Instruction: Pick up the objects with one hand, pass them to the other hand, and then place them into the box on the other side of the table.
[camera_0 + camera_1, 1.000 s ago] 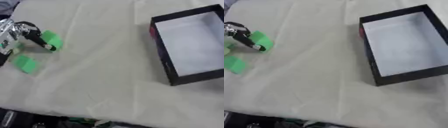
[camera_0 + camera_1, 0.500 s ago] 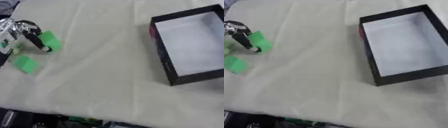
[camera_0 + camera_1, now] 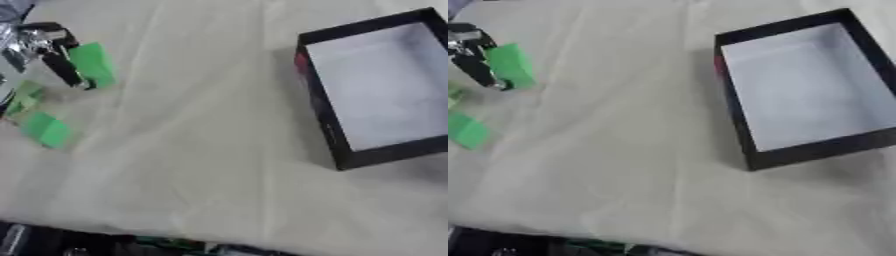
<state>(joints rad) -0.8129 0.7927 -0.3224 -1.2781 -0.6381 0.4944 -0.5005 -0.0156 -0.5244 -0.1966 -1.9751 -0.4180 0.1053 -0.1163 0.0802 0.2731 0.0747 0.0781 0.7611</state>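
1. My left hand [image 3: 48, 52] has lifted slightly since a second ago, carrying a green block [image 3: 92, 64] up off the cloth; the other pieces have stayed put.
2. The cream tablecloth [image 3: 201, 150] covers the table.
3. The black box [image 3: 376, 90] sits open at the right side, white inside, well apart from my hand.
4. My left fingers [image 3: 63, 70] pinch that green block at the upper left.
5. Another green block [image 3: 44, 129] lies on the cloth below my hand, with a smaller, paler green piece [image 3: 26, 96] between.
6. My right hand shows nowhere.
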